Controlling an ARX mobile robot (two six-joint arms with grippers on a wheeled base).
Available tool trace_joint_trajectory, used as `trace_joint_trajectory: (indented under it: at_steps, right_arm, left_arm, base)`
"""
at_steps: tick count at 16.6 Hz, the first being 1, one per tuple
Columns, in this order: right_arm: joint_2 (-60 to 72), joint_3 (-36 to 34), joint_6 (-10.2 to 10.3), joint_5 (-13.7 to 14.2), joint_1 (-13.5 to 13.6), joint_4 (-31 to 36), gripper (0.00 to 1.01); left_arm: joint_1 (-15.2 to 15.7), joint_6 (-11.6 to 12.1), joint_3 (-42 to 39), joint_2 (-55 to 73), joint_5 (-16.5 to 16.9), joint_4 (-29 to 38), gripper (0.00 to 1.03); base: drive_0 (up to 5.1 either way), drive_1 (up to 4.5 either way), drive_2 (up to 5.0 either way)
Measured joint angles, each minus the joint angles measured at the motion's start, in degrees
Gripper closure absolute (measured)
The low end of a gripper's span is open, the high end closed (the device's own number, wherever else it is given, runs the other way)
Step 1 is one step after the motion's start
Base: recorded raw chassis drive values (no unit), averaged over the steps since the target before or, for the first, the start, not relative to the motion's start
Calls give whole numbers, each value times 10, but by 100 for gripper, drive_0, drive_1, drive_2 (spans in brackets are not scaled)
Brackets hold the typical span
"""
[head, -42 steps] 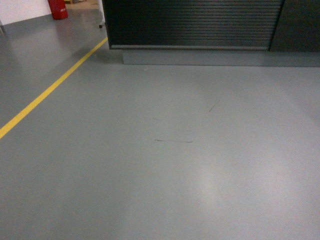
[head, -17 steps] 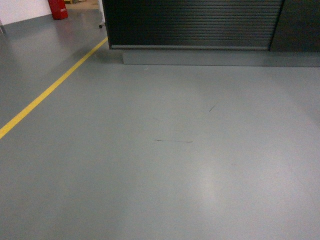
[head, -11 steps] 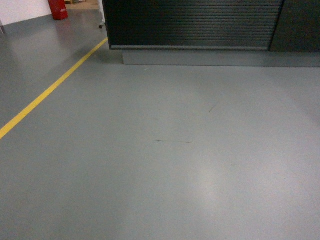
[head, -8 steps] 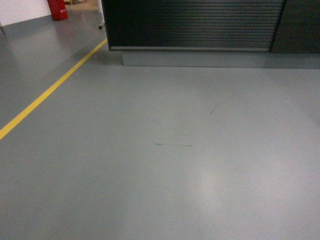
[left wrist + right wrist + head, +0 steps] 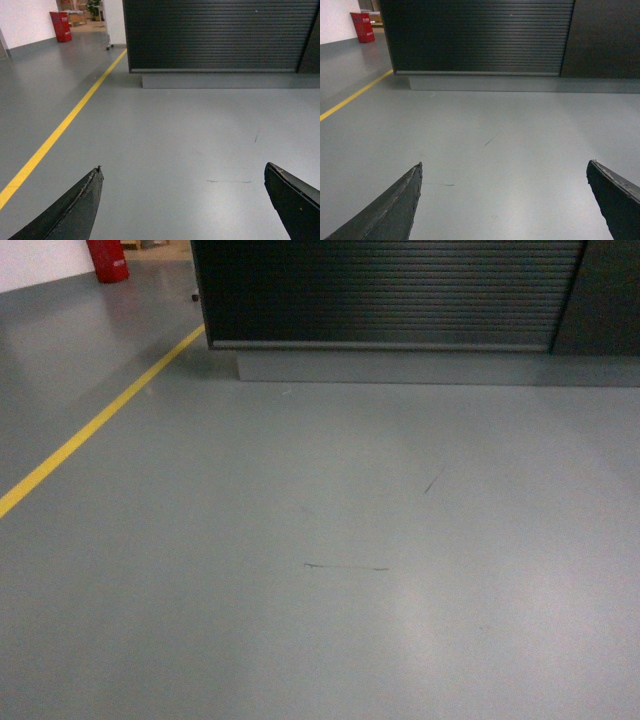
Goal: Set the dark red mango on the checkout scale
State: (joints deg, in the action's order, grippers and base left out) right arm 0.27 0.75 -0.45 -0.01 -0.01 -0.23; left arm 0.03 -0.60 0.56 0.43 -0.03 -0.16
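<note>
The checkout (image 5: 385, 295) shows only as a dark counter front with horizontal ribs, standing on a grey plinth ahead across the floor; its top is out of view. It also appears in the left wrist view as the checkout (image 5: 215, 35) and in the right wrist view as the checkout (image 5: 480, 37). The dark red mango and the scale are out of view. My left gripper (image 5: 182, 170) is open, nothing between its black fingers (image 5: 75, 210). My right gripper (image 5: 504, 165) is open and empty too, black fingertips (image 5: 612, 200) wide apart. Neither gripper shows in the head view.
Grey floor (image 5: 320, 540) stretches to the counter, with thin dark scuff marks (image 5: 345, 567). A yellow floor line (image 5: 95, 425) runs diagonally on the left. A red bin (image 5: 105, 258) stands far back left by a white wall. A plain dark panel (image 5: 605, 37) adjoins the ribbed front on the right.
The counter has grown larger and the floor scuffs have slid down the head view, so the base has rolled forward toward the checkout in the last half second.
</note>
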Motion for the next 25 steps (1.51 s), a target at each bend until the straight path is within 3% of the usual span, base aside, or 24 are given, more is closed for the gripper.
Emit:
trace_joint_trajectory:
  at_steps: [25]
  right_arm:
    - [0,0,0,0,0,1,3]
  left_arm:
    - [0,0,0,0,0,0,5]
  base:
    - [-1,432,-434]
